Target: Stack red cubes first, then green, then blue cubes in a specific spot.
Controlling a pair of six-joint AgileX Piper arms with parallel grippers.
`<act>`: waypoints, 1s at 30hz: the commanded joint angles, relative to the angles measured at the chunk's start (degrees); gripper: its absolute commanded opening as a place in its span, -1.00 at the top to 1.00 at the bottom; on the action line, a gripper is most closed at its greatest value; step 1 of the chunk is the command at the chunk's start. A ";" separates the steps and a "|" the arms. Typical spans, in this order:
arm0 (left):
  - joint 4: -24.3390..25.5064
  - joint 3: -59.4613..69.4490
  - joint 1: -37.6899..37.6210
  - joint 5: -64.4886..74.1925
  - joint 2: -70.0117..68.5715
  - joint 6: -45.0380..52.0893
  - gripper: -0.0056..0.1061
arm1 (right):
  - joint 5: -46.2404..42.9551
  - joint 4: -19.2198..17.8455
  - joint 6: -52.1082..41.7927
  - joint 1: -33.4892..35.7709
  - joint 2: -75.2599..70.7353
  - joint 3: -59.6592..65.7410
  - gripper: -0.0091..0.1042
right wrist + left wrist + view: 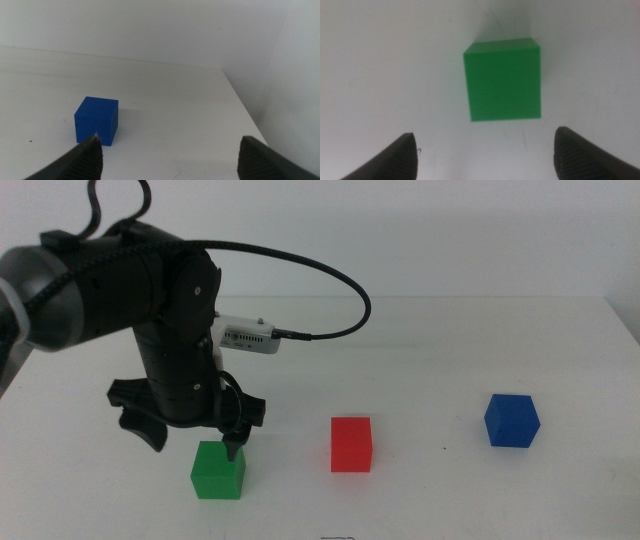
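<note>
The green cube [218,470] sits on the white table at the front left. My left gripper [195,442] hangs open just above and behind it, jaws spread wide and empty. In the left wrist view the green cube [503,79] lies ahead of the gap between the two jaws. The red cube [351,444] stands alone mid-table, to the right of the green one. The blue cube [512,420] stands further right. The right gripper [167,155] is out of the middle view; its wrist view shows open jaws with the blue cube [97,120] ahead of one jaw.
A black cable [330,280] loops from the left arm over the table's back. The table's right edge [245,110] runs well to the right of the blue cube in the right wrist view. A white wall stands behind the table.
</note>
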 commanded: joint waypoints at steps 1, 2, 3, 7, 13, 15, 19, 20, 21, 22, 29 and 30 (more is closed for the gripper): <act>-0.96 -0.53 0.11 -2.81 -2.02 -0.42 -0.77 | -4.48 -0.49 -0.62 -0.41 0.83 -0.56 -0.48; -1.26 -0.39 0.11 -4.26 -2.02 -0.49 -0.77 | -4.48 -0.49 -0.62 -0.41 0.83 -0.56 -0.48; -1.41 -0.34 0.11 -5.35 -2.02 -0.66 -0.77 | -4.48 -0.49 -0.62 -0.41 0.83 -0.56 -0.48; -1.42 -0.34 0.11 -6.87 -2.02 -1.98 -0.77 | -4.48 -0.49 -0.62 -0.41 0.83 -0.56 -0.48; -1.19 -0.34 0.11 -7.35 -1.81 -4.43 -0.77 | -4.48 -0.49 -0.62 -0.41 0.83 -0.56 -0.48; -1.19 -0.34 0.11 -7.03 -1.07 -4.91 -0.77 | -4.48 -0.49 -0.62 -0.41 0.83 -0.56 -0.48; -1.46 -0.34 0.11 -6.85 0.78 -5.93 -0.77 | -4.48 -0.49 -0.62 -0.41 0.83 -0.56 -0.48; -1.75 -0.34 0.11 -6.97 1.14 -5.93 -0.77 | -4.48 -0.49 -0.62 -0.41 0.83 -0.56 -0.48; -1.87 -0.34 0.11 -7.02 1.44 -5.93 -0.77 | -4.48 -0.49 -0.62 -0.41 0.83 -0.56 -0.48; -1.87 -0.34 0.11 -7.15 1.68 -5.93 -0.77 | -4.48 -0.49 -0.62 -0.41 0.83 -0.56 -0.48; -1.40 -0.34 0.11 -8.48 2.03 -7.44 -0.77 | -4.48 -0.49 -0.62 -0.41 0.83 -0.56 -0.48; -1.29 -0.34 0.11 -8.42 2.19 -7.44 -0.77 | -4.48 -0.49 -0.62 -0.41 0.83 -0.56 -0.48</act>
